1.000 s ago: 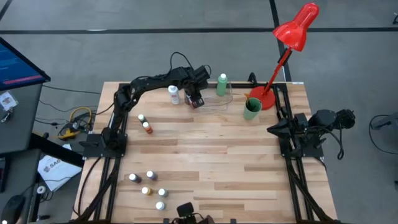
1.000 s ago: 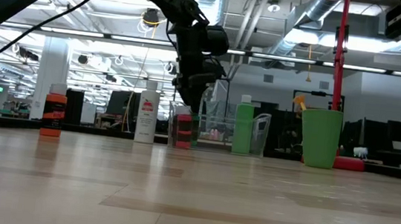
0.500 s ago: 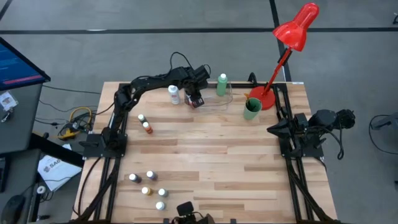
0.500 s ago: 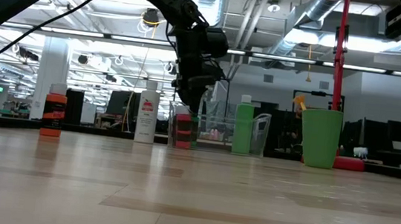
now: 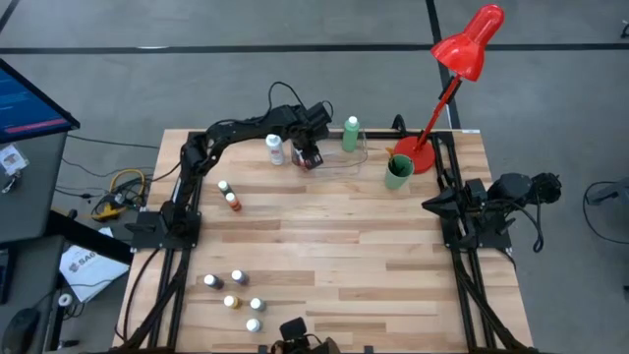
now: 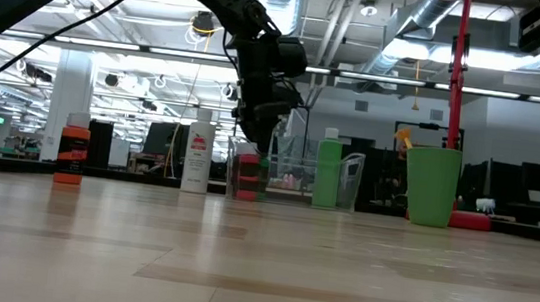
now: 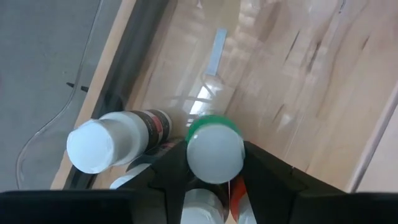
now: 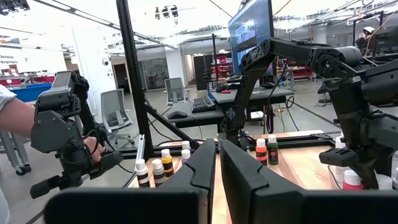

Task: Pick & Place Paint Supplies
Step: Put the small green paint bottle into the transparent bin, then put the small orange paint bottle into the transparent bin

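My left gripper (image 5: 309, 155) reaches down at the clear tray's (image 5: 344, 160) left end, at the table's far middle, shut on a tiny green white-capped bottle (image 7: 214, 151). Other tiny bottles (image 7: 93, 145) lie or stand beside it in the tray. A taller white bottle (image 5: 274, 149) and a taller green bottle (image 5: 351, 135) stand upright on the table by the tray. Two tiny bottles (image 5: 229, 194) stand at mid-left and several more (image 5: 238, 295) near the front left. My right gripper (image 8: 217, 168) is shut and empty at the table's right edge (image 5: 462, 202). My left gripper pinches the green bottle at its top, just under the white cap (image 7: 214, 155), one finger (image 7: 166, 171) on each side. The fingers come from above, pointing down. The bottle stands upright in the hold; whether its base rests in the tray is hidden.
A green cup (image 5: 397, 173) and a red desk lamp's base (image 5: 413, 154) stand right of the tray. In the right wrist view a person's hand (image 8: 93, 146) shows beyond the table's left side. Bare wooden tabletop (image 5: 344, 256) lies in the middle.
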You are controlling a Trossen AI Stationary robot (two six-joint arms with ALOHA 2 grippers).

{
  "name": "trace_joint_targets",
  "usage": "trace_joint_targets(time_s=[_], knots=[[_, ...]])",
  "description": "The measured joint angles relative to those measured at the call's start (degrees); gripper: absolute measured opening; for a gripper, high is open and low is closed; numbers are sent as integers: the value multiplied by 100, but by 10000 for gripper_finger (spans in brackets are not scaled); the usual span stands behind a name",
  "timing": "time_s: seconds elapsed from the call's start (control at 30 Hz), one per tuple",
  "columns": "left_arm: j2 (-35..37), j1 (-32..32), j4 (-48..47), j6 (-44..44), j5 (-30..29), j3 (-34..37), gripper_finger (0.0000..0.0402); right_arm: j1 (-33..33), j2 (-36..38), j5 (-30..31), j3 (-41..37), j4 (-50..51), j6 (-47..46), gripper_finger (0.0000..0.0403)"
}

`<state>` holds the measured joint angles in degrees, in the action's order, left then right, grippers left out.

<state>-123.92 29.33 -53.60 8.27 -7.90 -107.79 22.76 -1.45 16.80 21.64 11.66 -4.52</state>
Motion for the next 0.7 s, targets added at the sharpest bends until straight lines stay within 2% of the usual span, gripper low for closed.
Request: trace_joint_targets(time_s=[0.33, 0.7], knots=[[28, 0, 10, 0, 4, -4, 141, 0, 1, 0, -1, 0, 0, 21], [642, -29, 4, -143, -59, -9, 200, -1, 1, 0, 0, 0, -2, 21]])
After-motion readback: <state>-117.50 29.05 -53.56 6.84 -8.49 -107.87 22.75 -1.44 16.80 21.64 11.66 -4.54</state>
